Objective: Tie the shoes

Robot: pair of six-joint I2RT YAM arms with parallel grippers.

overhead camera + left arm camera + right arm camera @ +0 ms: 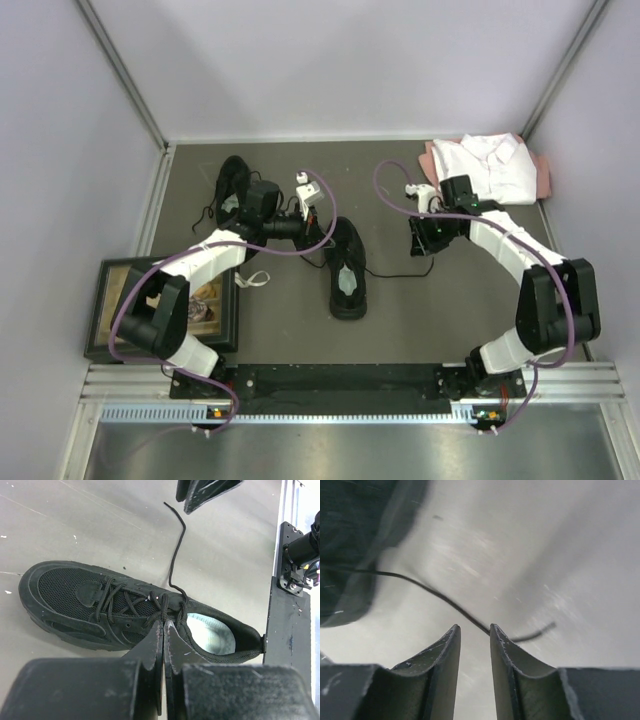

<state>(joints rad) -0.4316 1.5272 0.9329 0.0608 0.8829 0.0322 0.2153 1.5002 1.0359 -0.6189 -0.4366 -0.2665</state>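
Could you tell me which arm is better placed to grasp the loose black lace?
Probably right: the right gripper is above the thin black lace; the left gripper is shut at the black mesh shoe's lacing.

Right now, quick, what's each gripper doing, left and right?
Left gripper: shut, tips at the laces of the black shoe; whether it pinches one cannot be told.
Right gripper: open, narrow gap, black lace below its tips.

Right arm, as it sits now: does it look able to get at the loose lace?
Probably yes. The lace lies on the bare table a little below the tips of the right gripper, whose jaws stand apart. Nothing covers it there.
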